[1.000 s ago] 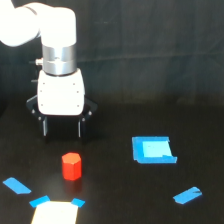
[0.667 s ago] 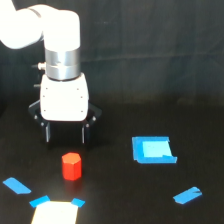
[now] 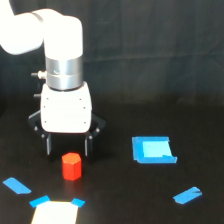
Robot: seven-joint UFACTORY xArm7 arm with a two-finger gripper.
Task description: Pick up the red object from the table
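The white arm point(image 3: 47, 35) reaches in from the exterior view's upper left and turns straight down through a metal wrist point(image 3: 63, 73) into a white housing point(image 3: 66, 111). Below the housing hang the jaws point(image 3: 67, 146), two dark fingers point(image 3: 48, 145) spread apart, one on each side of the gap. The red block point(image 3: 71, 166) stands upright on the black desk point(image 3: 125, 200), just in front of the jaws and roughly centred on the gap between them; its top appears level with the fingertips or a little below, and whether the fingers touch it cannot be told from this view. The block shows a flat top and faceted sides and rests on the desk, not lifted. To the exterior view's right, well apart from the block, lies a blue tape square point(image 3: 153, 150) with a paler centre. Further right and nearer the camera lies a short blue strip point(image 3: 188, 195), set at a slant. At the exterior view's lower left a second slanted blue strip point(image 3: 16, 186) lies near the edge, and beside it a pale rectangle point(image 3: 55, 213) with blue corners sits at the bottom, just in front of the block. The background behind the desk is dark and featureless.
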